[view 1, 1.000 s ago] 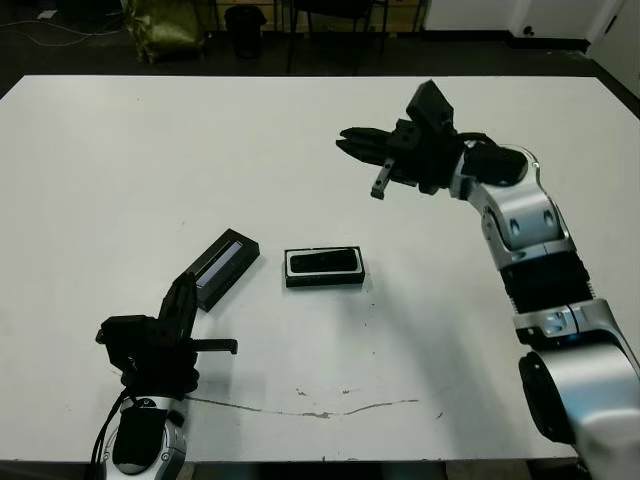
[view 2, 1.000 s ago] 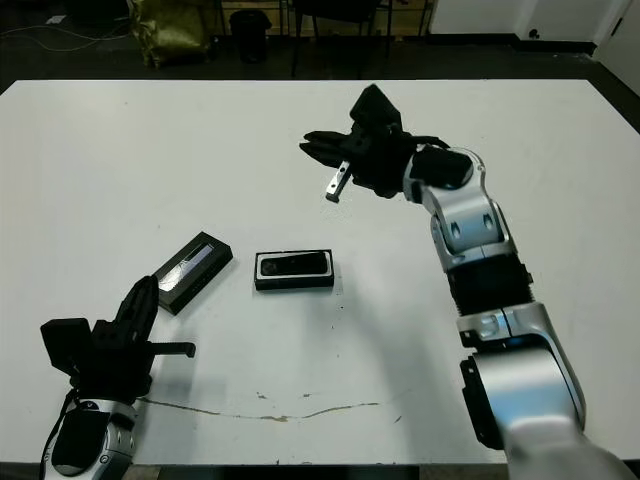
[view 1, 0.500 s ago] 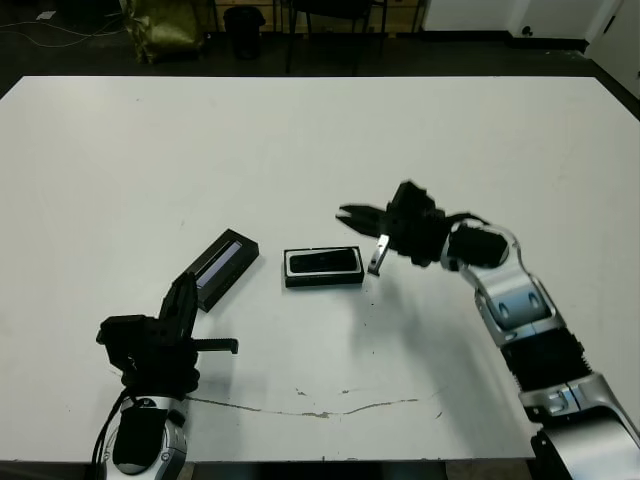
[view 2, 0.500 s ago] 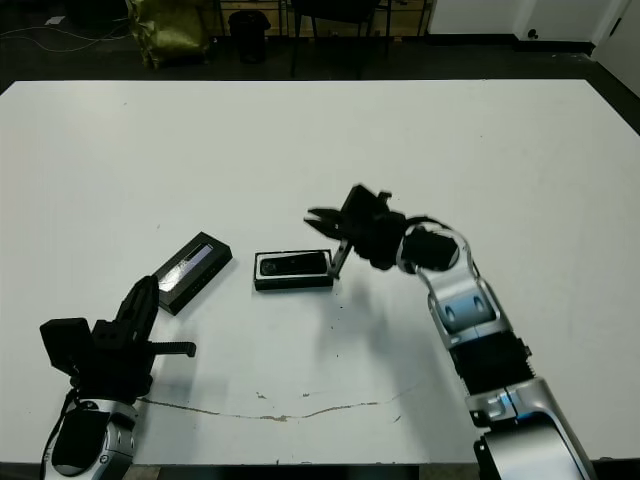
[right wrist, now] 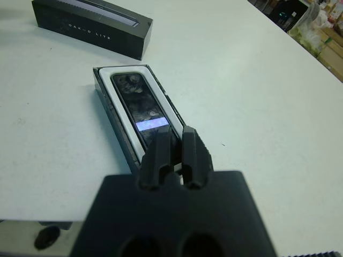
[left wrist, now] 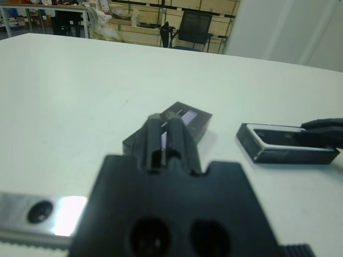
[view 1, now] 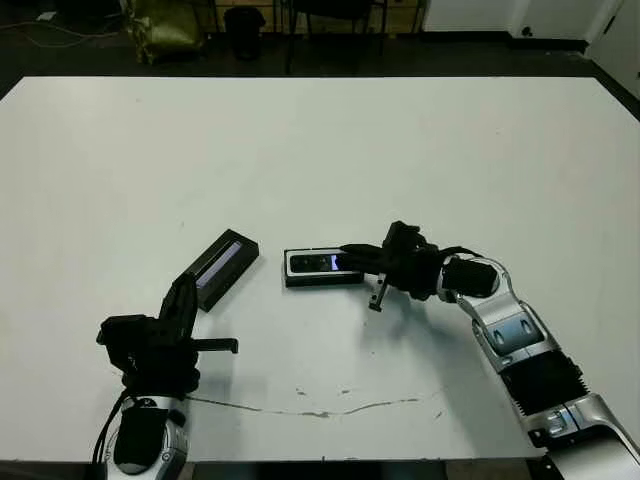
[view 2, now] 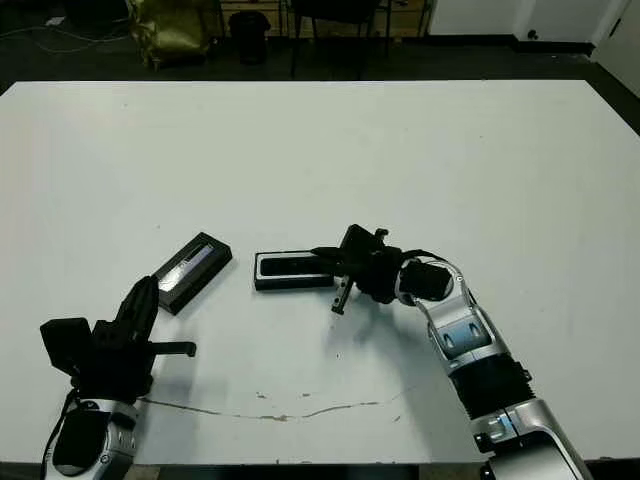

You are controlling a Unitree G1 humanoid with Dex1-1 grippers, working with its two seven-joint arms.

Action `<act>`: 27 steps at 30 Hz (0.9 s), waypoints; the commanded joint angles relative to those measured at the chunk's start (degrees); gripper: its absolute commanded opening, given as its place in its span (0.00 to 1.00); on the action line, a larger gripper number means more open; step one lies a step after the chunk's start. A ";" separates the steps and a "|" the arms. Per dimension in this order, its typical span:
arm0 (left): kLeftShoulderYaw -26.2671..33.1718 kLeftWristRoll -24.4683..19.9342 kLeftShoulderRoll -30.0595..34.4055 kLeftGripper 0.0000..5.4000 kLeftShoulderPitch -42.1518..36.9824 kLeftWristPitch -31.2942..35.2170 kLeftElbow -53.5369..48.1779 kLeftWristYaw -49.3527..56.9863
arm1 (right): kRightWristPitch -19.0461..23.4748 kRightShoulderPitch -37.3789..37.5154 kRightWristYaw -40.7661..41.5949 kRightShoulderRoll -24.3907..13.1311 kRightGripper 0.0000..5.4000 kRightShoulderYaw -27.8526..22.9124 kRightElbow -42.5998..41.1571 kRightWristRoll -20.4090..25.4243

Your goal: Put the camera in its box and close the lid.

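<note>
White table [view 1: 420,130] with a thin dark crack near its front edge, camera [right wrist: 140,105] lying in box [view 1: 323,267], lid [view 1: 222,268] just left, right gripper [right wrist: 177,155] fingers together over box's end, left gripper [left wrist: 167,135] fingers together near front edge, dark floor, chairs beyond.

The lid [right wrist: 91,20] reads "OAK-D LITE" (small, on its side).

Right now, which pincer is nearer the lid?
Left. The left pincer sits just short of the lid; the right pincer is over the box, further away.
</note>
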 commanded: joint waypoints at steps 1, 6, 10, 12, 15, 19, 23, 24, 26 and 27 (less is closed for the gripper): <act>0.12 0.65 0.31 0.00 0.85 1.23 0.17 0.36 | 2.82 2.25 0.01 -1.24 0.01 1.46 3.02 -1.98; 0.34 0.29 0.19 0.00 0.72 0.37 0.69 -0.08 | 1.41 2.64 -0.19 -1.75 0.01 2.09 5.12 -2.60; 0.40 0.27 0.28 0.00 0.68 0.50 0.74 -0.21 | 2.01 3.02 -0.20 -2.02 0.01 1.20 3.66 -1.32; 0.48 -0.05 0.10 0.00 0.68 0.30 0.82 -0.25 | 3.96 3.51 -0.09 -2.30 0.01 0.19 0.69 -0.12; 0.44 0.02 0.27 0.00 0.87 -0.42 0.67 -0.38 | 7.18 4.96 0.16 -2.51 0.01 -2.84 -6.73 4.00; 0.73 0.36 1.06 0.00 0.87 -2.21 0.57 -1.06 | 9.21 7.39 -0.09 -3.08 0.01 -8.07 -17.54 10.60; 1.28 0.51 1.44 0.00 0.61 -3.36 0.27 -1.52 | 11.73 10.92 -2.11 -4.26 0.01 -14.34 -29.08 17.10; 1.46 0.45 1.60 0.00 0.54 -3.17 -0.13 -1.63 | 11.28 12.19 -3.16 -4.47 0.01 -16.00 -31.55 17.94; 1.80 0.13 1.81 0.00 0.46 -2.91 -0.88 -1.91 | 8.35 14.64 -4.69 -4.39 0.01 -18.95 -34.11 19.03; 1.99 -0.08 1.97 0.00 0.50 -2.65 -1.38 -2.13 | 6.76 15.72 -4.88 -4.22 0.01 -20.26 -34.42 19.85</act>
